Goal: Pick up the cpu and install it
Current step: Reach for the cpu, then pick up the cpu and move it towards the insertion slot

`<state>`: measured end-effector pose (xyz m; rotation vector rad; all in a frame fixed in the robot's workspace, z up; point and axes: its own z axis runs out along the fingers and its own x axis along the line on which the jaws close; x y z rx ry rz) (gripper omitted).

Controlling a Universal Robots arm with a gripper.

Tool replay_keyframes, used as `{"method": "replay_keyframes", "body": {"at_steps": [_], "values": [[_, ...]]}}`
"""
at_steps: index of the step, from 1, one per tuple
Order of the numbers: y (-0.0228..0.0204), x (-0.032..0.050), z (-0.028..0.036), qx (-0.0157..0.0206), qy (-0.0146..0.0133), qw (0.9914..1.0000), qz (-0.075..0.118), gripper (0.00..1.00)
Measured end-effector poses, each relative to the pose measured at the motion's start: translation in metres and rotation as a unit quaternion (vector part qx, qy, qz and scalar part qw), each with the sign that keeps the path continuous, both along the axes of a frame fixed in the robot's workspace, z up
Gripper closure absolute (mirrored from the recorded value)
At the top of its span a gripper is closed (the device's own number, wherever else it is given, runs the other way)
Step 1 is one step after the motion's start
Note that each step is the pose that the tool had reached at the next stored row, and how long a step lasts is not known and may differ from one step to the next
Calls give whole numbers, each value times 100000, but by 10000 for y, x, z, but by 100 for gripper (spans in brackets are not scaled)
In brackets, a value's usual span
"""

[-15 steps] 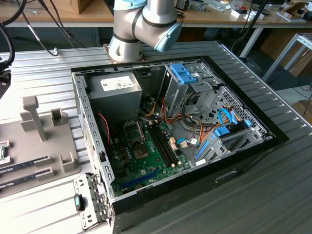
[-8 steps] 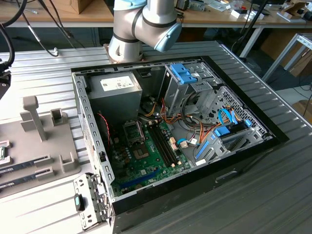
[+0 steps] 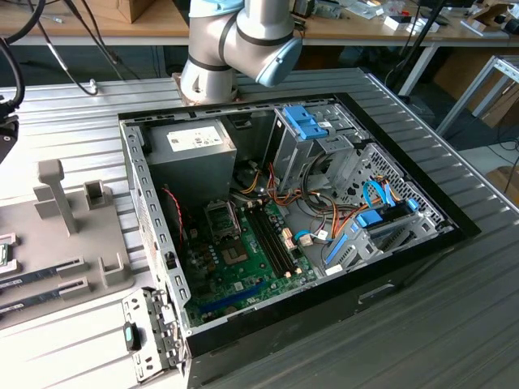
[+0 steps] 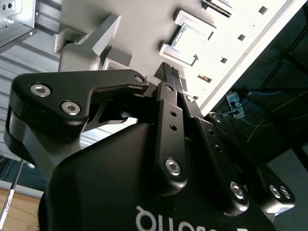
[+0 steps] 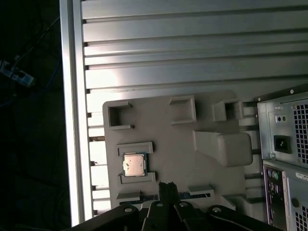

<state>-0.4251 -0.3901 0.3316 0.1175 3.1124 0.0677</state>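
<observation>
**CPU in its tray, fingers closed nearby**

In the first wrist view the cpu point(image 5: 134, 164) lies flat, silver top up, in a square recess of the grey holder tray point(image 5: 178, 156) on the ribbed metal desk point(image 5: 192, 57). The gripper point(image 5: 166, 185) hangs near it without touching. Its fingers point(image 4: 166, 74) are pressed together, holding nothing. The open computer case point(image 3: 365, 296) stands beside the tray.

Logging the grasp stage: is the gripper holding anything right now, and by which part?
Nothing is held. The gripper is shut with nothing between its fingers; the cpu lies in its pocket on the grey tray, apart from the gripper.
</observation>
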Motion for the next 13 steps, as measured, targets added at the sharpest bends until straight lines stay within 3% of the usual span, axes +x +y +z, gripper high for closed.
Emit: {"method": "replay_keyframes", "body": {"at_steps": [13], "values": [[4,0,-19,-2,5,100000,3,89]]}}
